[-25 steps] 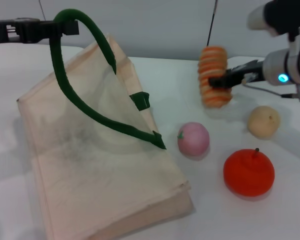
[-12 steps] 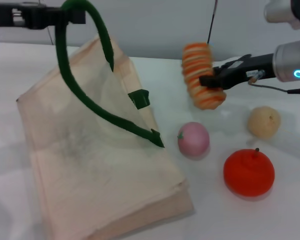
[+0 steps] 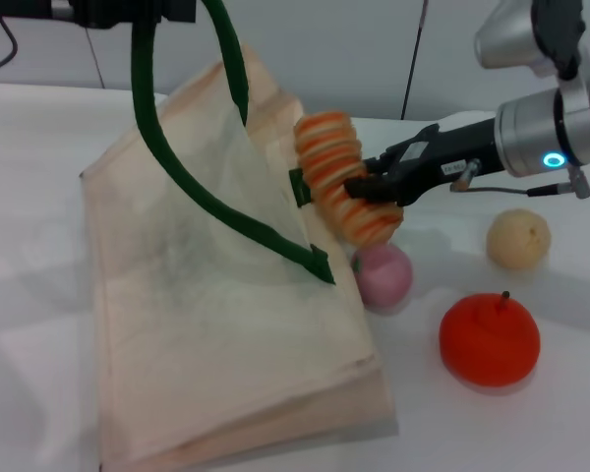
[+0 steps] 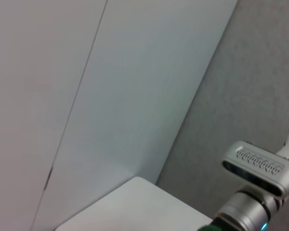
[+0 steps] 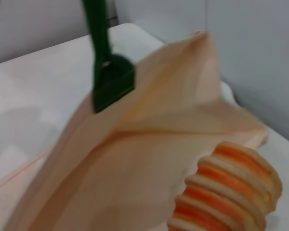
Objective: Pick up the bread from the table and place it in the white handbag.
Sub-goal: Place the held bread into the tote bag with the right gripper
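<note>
A: We see the bread [image 3: 344,177] as a long ribbed loaf, orange bands alternating with pale tan ones, held off the bench [image 3: 570,413] and tilted, its upper end leaning toward the bag [image 3: 197,324]. In the right wrist view its ribs [image 5: 226,192] sit just beside the bag's cream fabric [image 5: 149,159].

B: And we have the right gripper [image 3: 366,187] clamped on its lower half, dark fingers on either side of the loaf. The right arm reaches in slanting downward from the side away from the bag, its wrist ring lit blue.

A: Where do we place the loaf against the bag?

B: At the bag's raised edge, right by the green handle patch [image 3: 299,187], overlapping the fabric in the head view. We cannot tell whether it touches the cloth.

A: The bag itself is a big off-white tote, one side lifted into a peak by a dark green handle [image 3: 177,167].

B: That handle rises to the left gripper [image 3: 128,12] above the bag. We take it to be closed on the handle, since the loop hangs taut from it.

A: Beside the bag we see a pink ball [image 3: 382,275] just below the loaf, a beige ball [image 3: 518,239] and a red fruit [image 3: 490,339] farther off on the bench.
</note>
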Tool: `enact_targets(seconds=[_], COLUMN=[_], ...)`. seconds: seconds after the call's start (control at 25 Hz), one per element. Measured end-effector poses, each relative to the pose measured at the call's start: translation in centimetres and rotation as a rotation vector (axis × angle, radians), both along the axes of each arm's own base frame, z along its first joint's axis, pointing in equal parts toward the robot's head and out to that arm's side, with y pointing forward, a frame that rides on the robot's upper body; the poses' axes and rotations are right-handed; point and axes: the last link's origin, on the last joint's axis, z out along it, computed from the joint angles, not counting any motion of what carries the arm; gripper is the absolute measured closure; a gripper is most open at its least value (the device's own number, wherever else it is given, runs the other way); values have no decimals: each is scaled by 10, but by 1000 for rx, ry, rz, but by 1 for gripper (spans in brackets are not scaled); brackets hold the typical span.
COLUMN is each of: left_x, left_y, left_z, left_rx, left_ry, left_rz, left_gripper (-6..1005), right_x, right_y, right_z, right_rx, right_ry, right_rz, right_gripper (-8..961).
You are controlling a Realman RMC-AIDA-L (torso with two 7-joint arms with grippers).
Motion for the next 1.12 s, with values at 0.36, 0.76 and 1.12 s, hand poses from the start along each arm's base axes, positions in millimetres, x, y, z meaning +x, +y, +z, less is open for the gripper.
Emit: enact_targets(seconds=[0.36, 0.76, 1.12], left_x=[8, 10, 10], left_y=[2, 3, 3], left_z=[1, 0, 0], left_rx=[-6, -5, -4], left_ry=[-2, -3, -4], left_rz=[-27, -32, -32], left_gripper=[844, 842, 840], right_x=[-14, -31, -32], right_y=[-14, -29, -38], right_z=[-17, -31, -34], right_rx=[-104, -202, -273], right_ry=[-21, 8, 11], right_rz=[94, 225, 253], right_gripper=[683, 746, 757])
